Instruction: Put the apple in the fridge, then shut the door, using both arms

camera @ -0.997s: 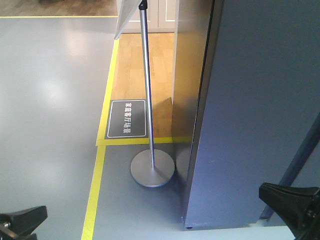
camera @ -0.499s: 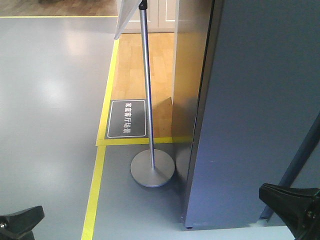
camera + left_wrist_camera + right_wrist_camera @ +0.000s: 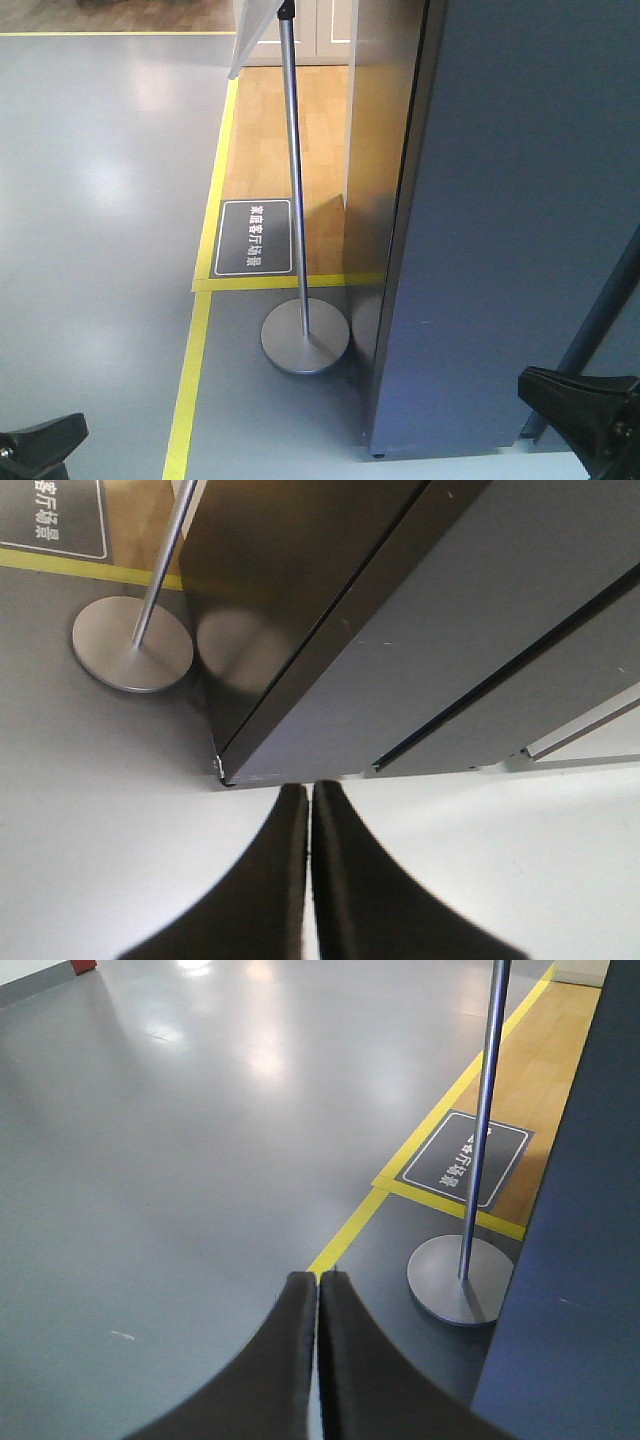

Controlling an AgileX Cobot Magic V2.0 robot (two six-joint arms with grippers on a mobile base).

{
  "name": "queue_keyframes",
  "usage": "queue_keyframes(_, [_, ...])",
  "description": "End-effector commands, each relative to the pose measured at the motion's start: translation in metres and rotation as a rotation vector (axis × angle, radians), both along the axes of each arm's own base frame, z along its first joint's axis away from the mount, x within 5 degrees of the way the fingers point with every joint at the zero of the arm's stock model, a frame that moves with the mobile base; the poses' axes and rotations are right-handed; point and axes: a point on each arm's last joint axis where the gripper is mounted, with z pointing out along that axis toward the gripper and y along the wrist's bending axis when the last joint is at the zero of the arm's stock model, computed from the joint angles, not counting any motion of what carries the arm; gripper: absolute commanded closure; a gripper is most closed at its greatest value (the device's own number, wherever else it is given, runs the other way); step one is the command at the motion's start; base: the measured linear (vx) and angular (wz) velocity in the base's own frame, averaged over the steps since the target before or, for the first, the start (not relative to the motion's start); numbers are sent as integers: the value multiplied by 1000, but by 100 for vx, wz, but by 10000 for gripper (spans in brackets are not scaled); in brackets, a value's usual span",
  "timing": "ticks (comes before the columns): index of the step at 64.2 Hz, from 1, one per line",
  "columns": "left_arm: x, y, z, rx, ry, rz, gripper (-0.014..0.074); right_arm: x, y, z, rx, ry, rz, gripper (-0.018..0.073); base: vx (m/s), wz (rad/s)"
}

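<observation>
The left claw [image 3: 308, 810] has dipped slightly; both claws are pressed together, empty. The fridge [image 3: 520, 220] stands nearer the right claw [image 3: 318, 1300].

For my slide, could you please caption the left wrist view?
Shut left gripper points at the dark grey fridge base, with a sign stand on the grey floor beside it.

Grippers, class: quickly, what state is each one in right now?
Left black gripper: shut, holding nothing.
Right black gripper: shut, holding nothing.

Sign stand [image 3: 304, 340] left of the fridge [image 3: 500, 230] — seemingly just apart.
</observation>
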Motion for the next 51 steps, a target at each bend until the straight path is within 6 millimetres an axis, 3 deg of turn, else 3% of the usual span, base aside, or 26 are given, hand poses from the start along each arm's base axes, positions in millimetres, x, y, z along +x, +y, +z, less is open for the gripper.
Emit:
queue_keyframes(1, [4,3,5,-28,-10,65,604,3,0,11,41,-38,-22,563,0,0])
queue_keyframes(11, [1,17,-3,-95,10,281,604,2,0,11,43,-35,-15,563,0,0])
queue_keyframes(19, [-8,28,-13,-112,-77,375,604,1,2,10,46,-28,2,563,0,0])
queue_keyframes(30, [-27,33,-35,-103,-162,367,604,0,3,10,49,-21,19,563,0,0])
queue_keyframes(51, [-47,42,-26,153,-409,301,604,-1,4,10,55,-15,31,563,0,0])
